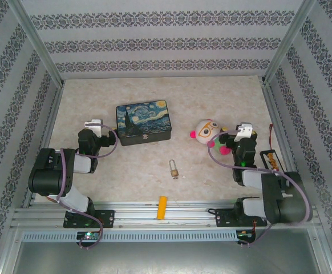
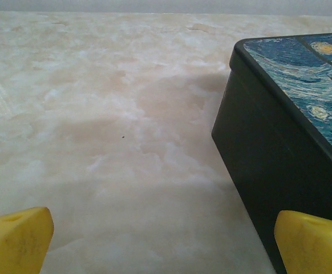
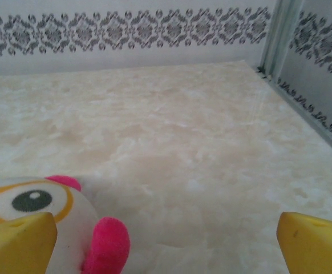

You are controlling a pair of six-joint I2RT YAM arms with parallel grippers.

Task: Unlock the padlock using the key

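Top external shows padlock [image 1: 173,167] near starry tin [image 1: 144,123].

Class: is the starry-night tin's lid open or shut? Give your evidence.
Shut. On the starry-night tin the painted lid lies flat on the dark body, no gap.

Padlock [image 1: 173,167] lies before the tin [image 1: 144,123], plush toy [image 1: 207,133] right of it.

Starry-night tin [image 1: 143,122] left of centre; plush toy [image 1: 207,133] right; orange-yellow block [image 1: 162,207] near front edge.
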